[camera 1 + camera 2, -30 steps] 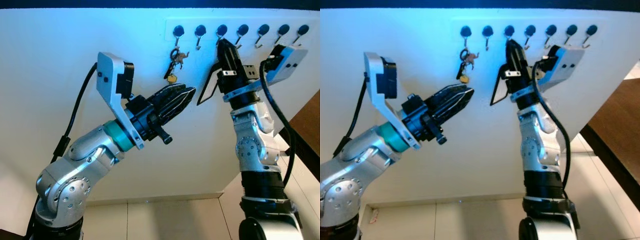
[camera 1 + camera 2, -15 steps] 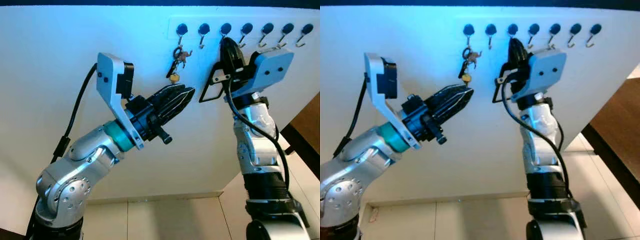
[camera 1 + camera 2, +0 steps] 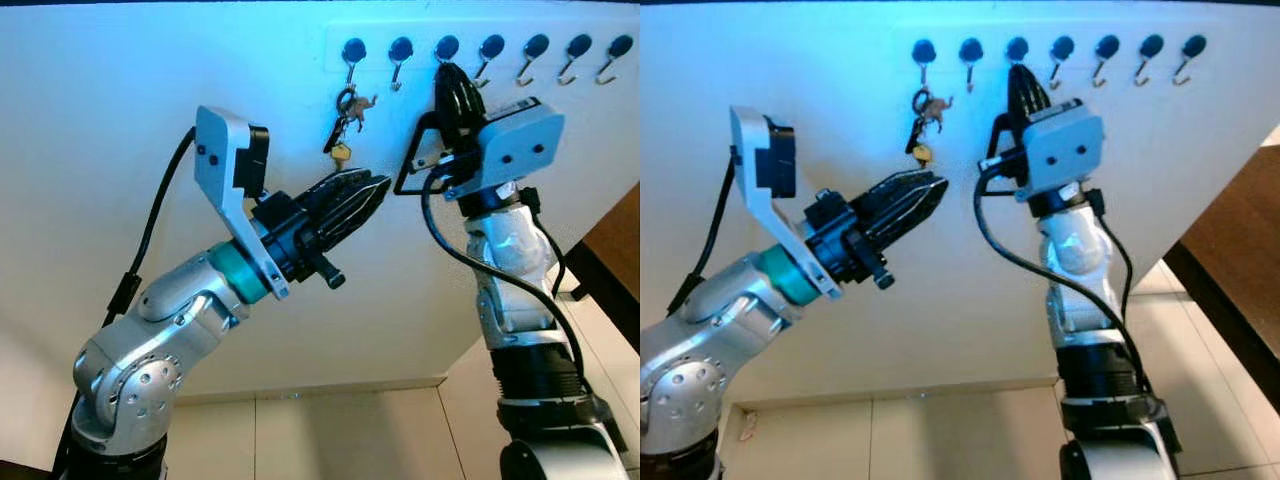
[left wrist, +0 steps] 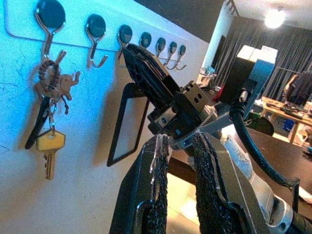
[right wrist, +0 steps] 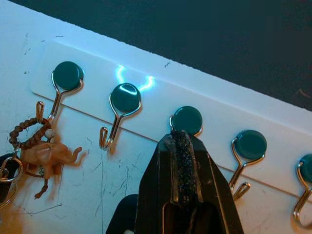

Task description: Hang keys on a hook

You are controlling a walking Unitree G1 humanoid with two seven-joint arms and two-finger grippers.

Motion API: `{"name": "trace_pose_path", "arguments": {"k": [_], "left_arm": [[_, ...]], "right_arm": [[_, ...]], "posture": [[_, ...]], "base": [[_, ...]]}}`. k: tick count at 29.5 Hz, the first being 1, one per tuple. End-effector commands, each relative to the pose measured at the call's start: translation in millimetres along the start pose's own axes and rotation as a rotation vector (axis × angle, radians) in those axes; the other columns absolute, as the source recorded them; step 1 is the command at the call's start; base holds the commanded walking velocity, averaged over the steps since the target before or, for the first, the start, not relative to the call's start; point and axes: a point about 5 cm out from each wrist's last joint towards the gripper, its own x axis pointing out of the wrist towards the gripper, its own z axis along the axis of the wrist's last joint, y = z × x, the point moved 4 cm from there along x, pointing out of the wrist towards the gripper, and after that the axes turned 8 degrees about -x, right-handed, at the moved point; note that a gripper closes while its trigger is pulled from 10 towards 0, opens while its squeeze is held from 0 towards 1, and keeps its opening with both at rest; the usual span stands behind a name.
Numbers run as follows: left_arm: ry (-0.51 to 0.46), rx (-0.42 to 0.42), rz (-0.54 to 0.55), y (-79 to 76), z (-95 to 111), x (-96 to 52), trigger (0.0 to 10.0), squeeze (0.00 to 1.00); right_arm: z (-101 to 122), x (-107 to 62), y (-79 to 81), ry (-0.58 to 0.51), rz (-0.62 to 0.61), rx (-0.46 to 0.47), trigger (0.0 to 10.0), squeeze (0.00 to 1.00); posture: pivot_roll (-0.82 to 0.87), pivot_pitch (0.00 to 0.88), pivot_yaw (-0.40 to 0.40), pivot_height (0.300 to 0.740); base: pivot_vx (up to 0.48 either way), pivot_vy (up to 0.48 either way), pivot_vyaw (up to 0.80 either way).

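While the white wall (image 3: pixel 150 60) fills the scene, the right end effector (image 3: pixel 452 85) has swung its wrist around near the third hook (image 5: pixel 186 122), fingers shut on nothing. That looks like turning while staying at the hooks. The left end effector (image 3: pixel 372 188) waits below, fingers nearly closed and empty. The keys (image 3: pixel 342 125) hang on the first hook (image 3: pixel 352 55). Nothing blocks them.
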Motion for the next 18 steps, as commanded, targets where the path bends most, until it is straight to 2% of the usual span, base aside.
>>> {"name": "trace_pose_path", "arguments": {"k": [1,6,8,12,13,15,16,18], "left_arm": [[0.022,-0.019,0.008,1.8,-7.3,-1.5,10.0,0.00],[0.023,-0.021,0.006,1.1,-7.6,-1.4,10.0,0.00],[0.024,-0.021,0.007,1.2,-7.7,-1.5,10.0,0.00],[0.024,-0.021,0.007,1.3,-7.8,-1.5,10.0,0.00],[0.025,-0.021,0.007,1.2,-7.9,-1.6,10.0,0.00],[0.026,-0.023,0.004,1.0,-8.3,-1.3,10.0,0.00],[0.026,-0.023,0.004,1.0,-8.3,-1.3,10.0,0.00],[0.027,-0.024,0.002,0.8,-8.7,-1.1,10.0,0.00]], "right_arm": [[25.1,14.8,-10.9,-0.114,-0.046,-0.041,10.0,0.00],[24.8,17.8,-1.5,-0.117,-0.013,-0.021,10.0,0.00],[26.5,17.0,7.6,-0.133,0.035,-0.061,10.0,0.00],[26.9,16.7,10.1,-0.138,0.049,-0.072,10.0,0.00],[28.5,16.3,14.7,-0.150,0.072,-0.103,10.0,0.00],[34.1,16.9,17.4,-0.185,0.086,-0.223,10.0,0.00],[34.1,16.9,17.4,-0.185,0.086,-0.223,10.0,0.00],[34.6,19.0,14.6,-0.190,0.069,-0.293,10.0,0.00]], "posture": [[0.08,0.157,0.118,0.740],[0.09,0.157,0.119,0.740],[0.09,0.157,0.119,0.740],[0.09,0.157,0.119,0.740],[0.09,0.157,0.121,0.740],[0.08,0.155,0.121,0.740],[0.08,0.155,0.121,0.740],[0.08,0.153,0.122,0.740]], "base": [[0.000,0.000,0.00],[0.000,0.000,0.00],[0.000,0.000,0.00],[0.000,0.000,0.00],[0.000,0.000,0.00],[0.000,0.000,0.00],[0.000,0.000,0.00],[0.000,0.000,0.00]]}}
